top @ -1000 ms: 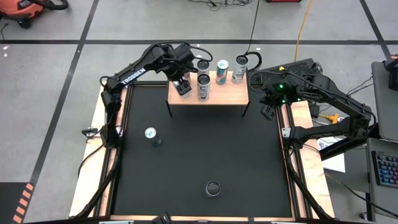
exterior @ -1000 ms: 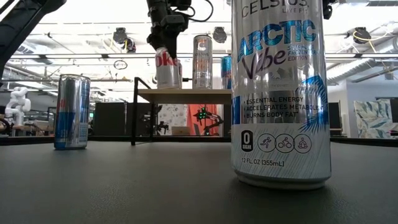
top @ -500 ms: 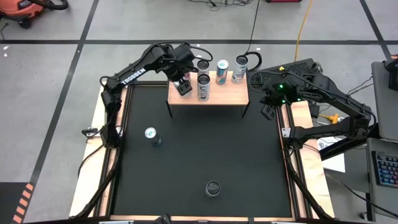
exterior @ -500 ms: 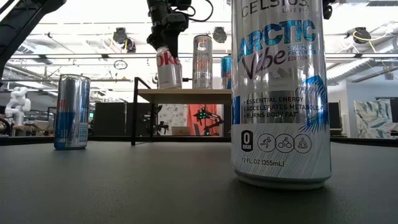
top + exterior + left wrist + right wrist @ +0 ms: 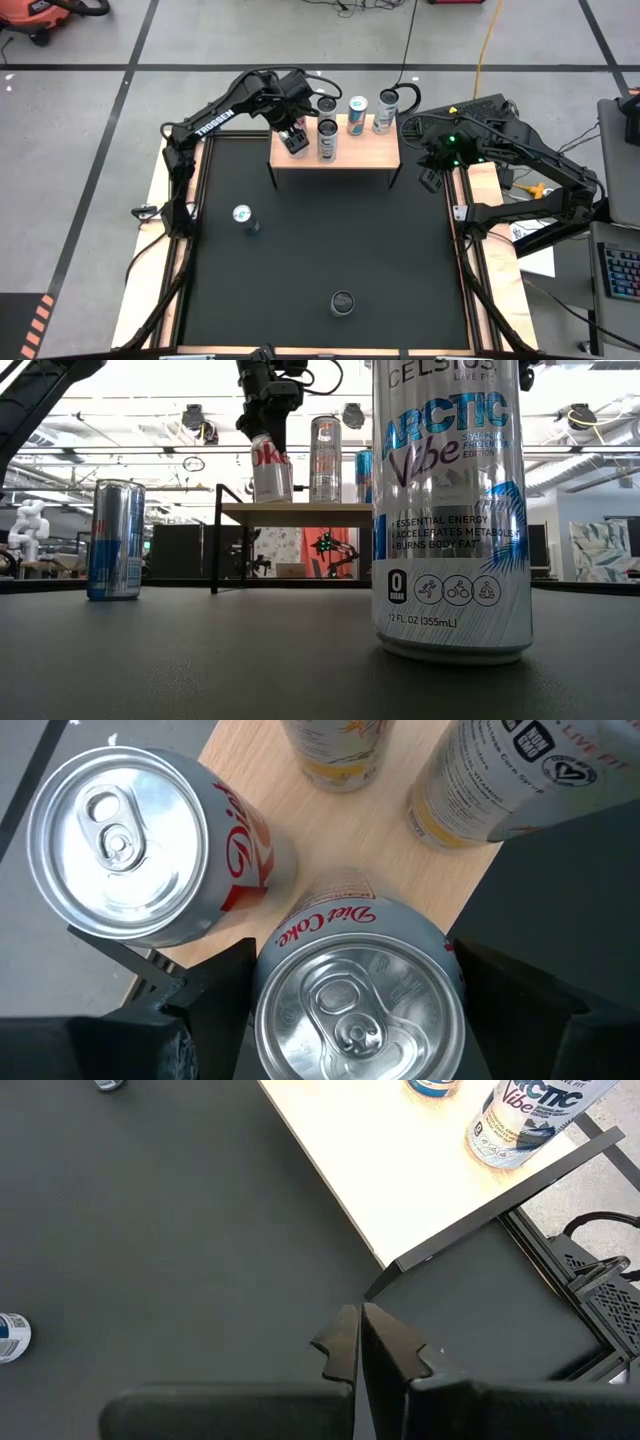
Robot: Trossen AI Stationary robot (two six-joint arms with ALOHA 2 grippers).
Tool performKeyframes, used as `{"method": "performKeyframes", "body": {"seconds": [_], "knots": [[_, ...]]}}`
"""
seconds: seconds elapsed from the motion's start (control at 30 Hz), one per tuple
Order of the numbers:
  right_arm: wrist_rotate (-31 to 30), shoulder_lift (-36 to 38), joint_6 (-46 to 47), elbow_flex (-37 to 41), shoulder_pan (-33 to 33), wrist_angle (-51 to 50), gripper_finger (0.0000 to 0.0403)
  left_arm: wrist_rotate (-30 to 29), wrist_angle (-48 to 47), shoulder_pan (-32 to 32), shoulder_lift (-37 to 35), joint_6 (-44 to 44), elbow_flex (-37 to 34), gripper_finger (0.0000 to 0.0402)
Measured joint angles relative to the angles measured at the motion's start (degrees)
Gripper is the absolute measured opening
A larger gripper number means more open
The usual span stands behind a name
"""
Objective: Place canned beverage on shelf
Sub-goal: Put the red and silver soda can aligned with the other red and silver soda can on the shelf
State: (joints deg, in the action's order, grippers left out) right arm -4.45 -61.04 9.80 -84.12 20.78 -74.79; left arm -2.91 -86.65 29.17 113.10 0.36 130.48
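Your two arms were matte black, built of jointed, boxy segments. The left arm [image 5: 215,115] carried white "TROSSEN" lettering along its link, with black cables looping beside its base. The right arm [image 5: 520,150] showed a small green light near its wrist housing. The right gripper [image 5: 362,1342] ended in two flat, dark, angular fingers.

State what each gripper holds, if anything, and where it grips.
The left gripper holds a Diet Coke can by its sides, near the top. The right gripper holds nothing.
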Motion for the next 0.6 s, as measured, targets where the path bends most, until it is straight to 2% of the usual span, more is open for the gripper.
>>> {"method": "performKeyframes", "body": {"seconds": [0.47,0.6], "knots": [[0.00,0.00,-0.01,0.00,0.01,-0.02,0.0000,0.95,-0.02,-0.02,0.02,-0.02,0.00,0.0305],[0.00,0.00,-0.01,0.00,0.00,-0.02,0.0000,0.95,0.01,-0.02,0.02,-0.02,0.02,0.0328]]}}
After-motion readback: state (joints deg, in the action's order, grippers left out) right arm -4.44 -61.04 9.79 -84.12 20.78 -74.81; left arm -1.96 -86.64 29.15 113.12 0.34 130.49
